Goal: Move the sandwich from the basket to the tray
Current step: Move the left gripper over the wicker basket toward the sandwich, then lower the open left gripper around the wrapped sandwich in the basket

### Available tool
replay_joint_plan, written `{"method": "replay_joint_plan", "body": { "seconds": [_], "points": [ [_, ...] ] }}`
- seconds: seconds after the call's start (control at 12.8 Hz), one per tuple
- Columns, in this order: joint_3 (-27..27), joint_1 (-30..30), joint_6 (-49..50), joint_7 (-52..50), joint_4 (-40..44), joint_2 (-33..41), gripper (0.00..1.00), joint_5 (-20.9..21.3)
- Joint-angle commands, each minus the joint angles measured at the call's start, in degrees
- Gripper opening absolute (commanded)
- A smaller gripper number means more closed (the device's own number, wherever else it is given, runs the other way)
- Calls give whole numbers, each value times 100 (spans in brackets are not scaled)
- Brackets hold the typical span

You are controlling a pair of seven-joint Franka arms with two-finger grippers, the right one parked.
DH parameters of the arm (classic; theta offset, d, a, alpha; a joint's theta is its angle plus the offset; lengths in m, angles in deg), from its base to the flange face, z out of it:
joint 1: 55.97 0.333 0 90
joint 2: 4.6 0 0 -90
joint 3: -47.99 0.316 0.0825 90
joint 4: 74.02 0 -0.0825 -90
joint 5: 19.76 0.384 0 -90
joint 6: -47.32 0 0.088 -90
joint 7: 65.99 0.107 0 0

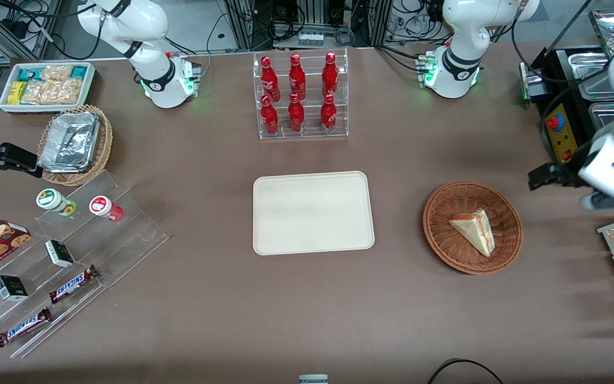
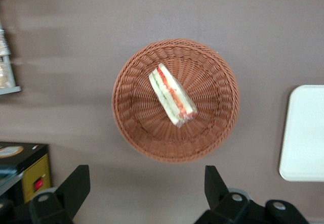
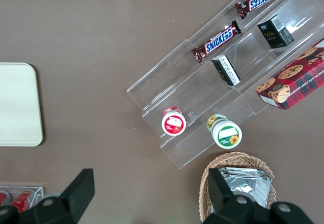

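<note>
We locate the sandwich (image 1: 475, 230) lying on its side in the reddish-brown wicker basket (image 1: 472, 226), slightly toward the 3 o'clock side of the bowl's centre in the front view. Its pointed tip aims toward 9 o'clock and its cut edge runs along the 3 o'clock side. In the left wrist view the sandwich (image 2: 172, 95) shows red and green filling layers under clear wrap, and the basket (image 2: 175, 100) surrounds it on all sides.

The cream tray (image 1: 313, 212) sits flat on the brown table (image 1: 307, 309), at 9 o'clock from the basket and apart from it. We see nothing resting on the tray. One rounded end of the tray (image 2: 304, 133) also enters the left wrist view.

The gripper (image 2: 147, 191) hovers above the table just outside the basket rim. Its two dark fingers (image 2: 76, 183) are spread wide, with bare table between them; they grip nothing. In the front view the gripper (image 1: 547, 176) appears at 2 o'clock from the basket, toward the working arm's end of the table.

A clear rack of red bottles (image 1: 300, 96) stands at 12 o'clock from the tray.
</note>
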Motion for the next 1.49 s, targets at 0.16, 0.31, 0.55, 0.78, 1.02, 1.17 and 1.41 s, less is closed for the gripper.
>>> {"method": "replay_joint_plan", "body": {
  "seconds": [0.16,0.31,0.55,0.78,1.02,1.17,1.41],
  "points": [
    [-51,10,-1963,-1613,-1557,96,100,-230],
    [-51,-8,-2378,-1976,-1883,44,100,-230],
    [-69,-26,-2721,-2721,-1972,-290,100,-221],
    [-95,-87,-2880,-3024,-2068,-440,100,-204],
    [-95,-96,-3546,-3303,-2402,-580,100,-204],
    [-148,-96,-3688,-3331,-2394,-677,100,-212],
    [-157,-96,-3706,-3340,-2394,-730,100,-230]
  ]
}}
